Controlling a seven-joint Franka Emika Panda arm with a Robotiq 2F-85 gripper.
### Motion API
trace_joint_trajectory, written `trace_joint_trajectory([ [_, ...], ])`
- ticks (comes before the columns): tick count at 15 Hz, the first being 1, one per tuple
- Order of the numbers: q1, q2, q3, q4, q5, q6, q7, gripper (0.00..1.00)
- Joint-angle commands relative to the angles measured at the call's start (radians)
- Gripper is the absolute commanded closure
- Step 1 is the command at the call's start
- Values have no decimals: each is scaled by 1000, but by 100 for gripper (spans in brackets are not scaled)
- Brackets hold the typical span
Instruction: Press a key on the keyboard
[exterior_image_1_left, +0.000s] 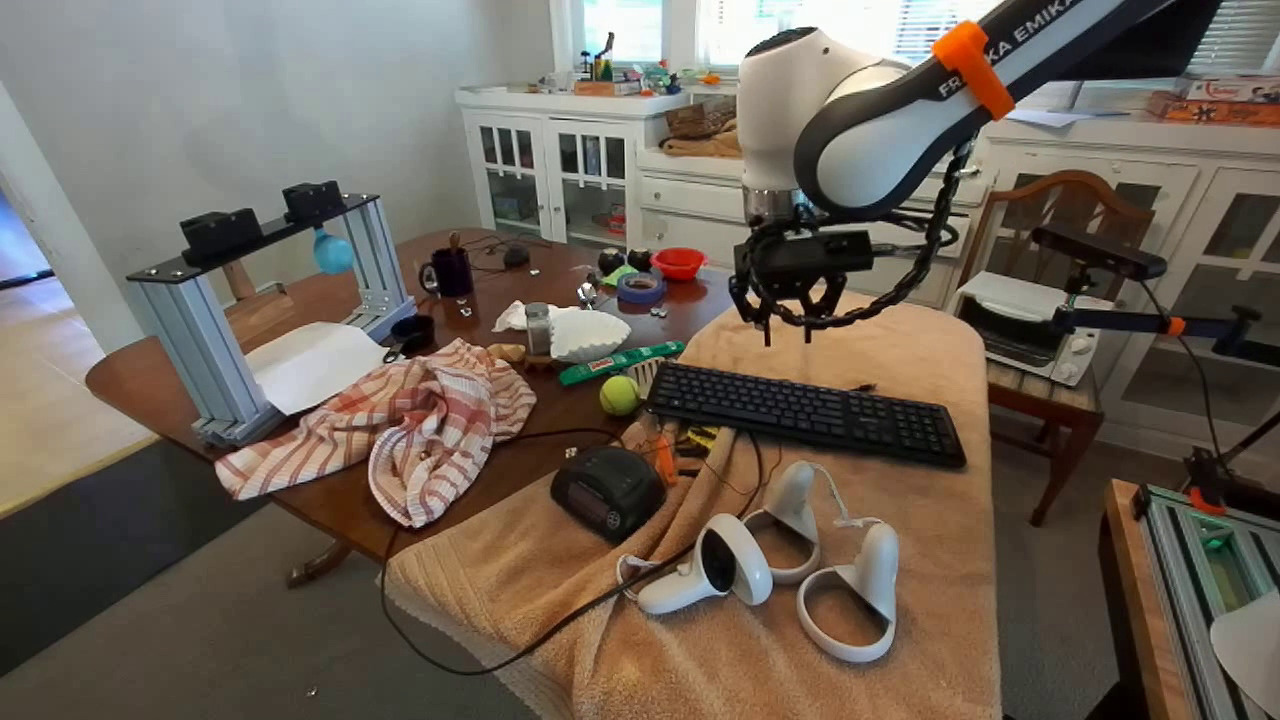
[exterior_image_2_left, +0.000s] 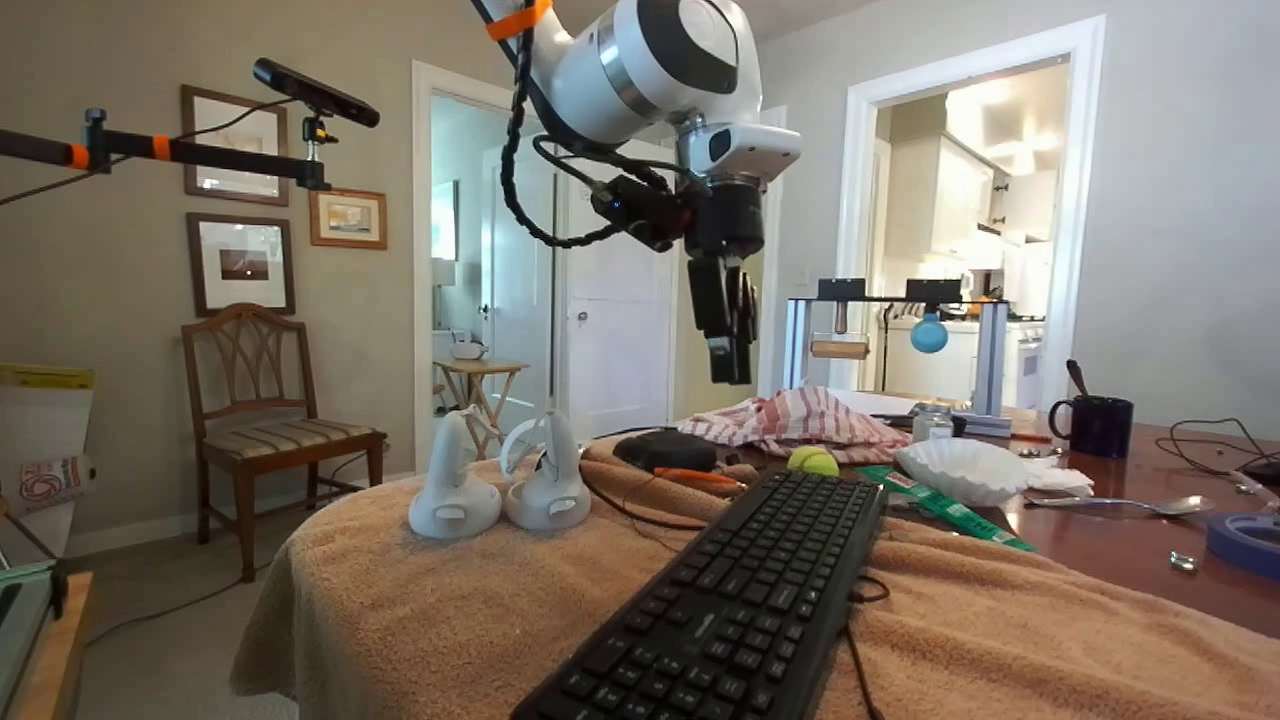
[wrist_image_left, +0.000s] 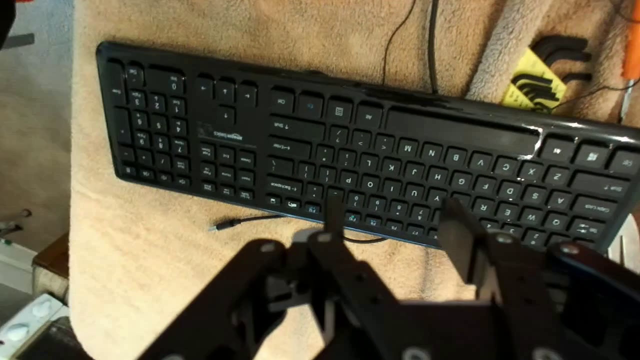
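The Robotiq gripper (exterior_image_1_left: 788, 338) hangs higher than the black Amazon Basics keyboard (exterior_image_1_left: 805, 410), apart from it; its two fingers (wrist_image_left: 460, 240) are spread. In an exterior view, the keyboard lies on the tan towel (exterior_image_1_left: 940, 560), with a tennis ball (exterior_image_1_left: 619, 396) just beside its left end and white VR controllers (exterior_image_1_left: 877, 565) nearer.

In an exterior view: tan terry-cloth towel (exterior_image_1_left: 940, 590), lower centre to right, white plastic ringed controllers (exterior_image_1_left: 879, 562) lying on it. Black boxy device (exterior_image_1_left: 605, 492) just below centre. Red-and-white checked cloth (exterior_image_1_left: 435, 425), crumpled, left of centre. Yellow-green tennis ball (exterior_image_1_left: 619, 396) near the middle. Upper centre, shallow red bowl (exterior_image_1_left: 680, 271), blue tape roll (exterior_image_1_left: 640, 294) just beside it (plus a dark mug (exterior_image_1_left: 455, 275) further left, handle pointing left). Wrist view, upper right: yellow holder (wrist_image_left: 532, 62) with black hex keys (wrist_image_left: 537, 81).
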Motion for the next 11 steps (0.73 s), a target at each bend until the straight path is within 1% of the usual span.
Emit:
trace_joint_trajectory([
  [1, -48, -94, 53, -58, -29, 17, -177, 16],
  [2, -60, -111, 60, -73, -22, 62, -224, 7],
  [3, -70, -128, 67, -81, -8, 76, -283, 1],
  [6, -101, -185, 77, -126, 42, 143, -474, 0],
  [7, -109, -198, 80, -135, 81, 159, -549, 0],
  [8, -106, -145, 88, -74, 26, 109, -429, 0],
  [9, -115, -161, 89, -87, 46, 123, -480, 0],
  [11, -124, -178, 92, -101, 59, 130, -521, 0],
])
